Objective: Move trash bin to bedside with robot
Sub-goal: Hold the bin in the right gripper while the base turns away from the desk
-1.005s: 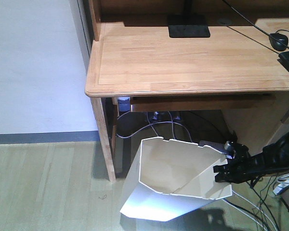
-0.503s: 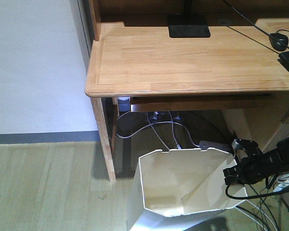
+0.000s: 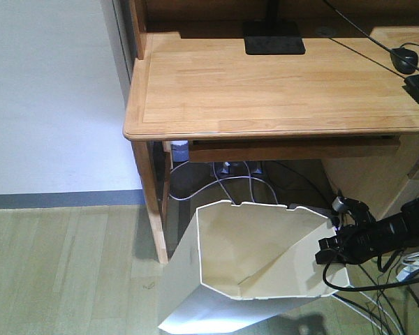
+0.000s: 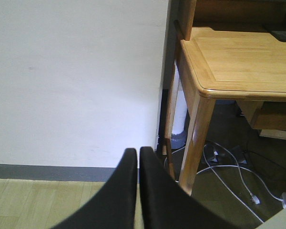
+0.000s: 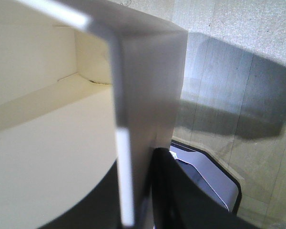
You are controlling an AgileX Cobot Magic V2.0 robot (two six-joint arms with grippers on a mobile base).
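The cream trash bin (image 3: 251, 251) is in front of the desk's knee space in the front view, tilted toward the left, its octagonal rim facing me. My right gripper (image 3: 330, 241) is shut on the bin's right rim. In the right wrist view the bin wall (image 5: 148, 95) runs between the two black fingers (image 5: 181, 200). My left gripper (image 4: 138, 157) is shut and empty, pointing at the white wall beside the desk leg. The bed is out of view.
A light wooden desk (image 3: 279, 84) stands above the bin, its front left leg (image 3: 152, 202) just left of it. Cables (image 3: 230, 183) lie on the floor under the desk. A monitor base (image 3: 274, 36), mouse (image 3: 403, 58) and keyboard edge sit on top. A white wall (image 3: 52, 91) is at left.
The bin stood nearly upright half a second ago and now tilts left again, its rim higher. My right gripper has stayed on the rim and shifted slightly left and up.
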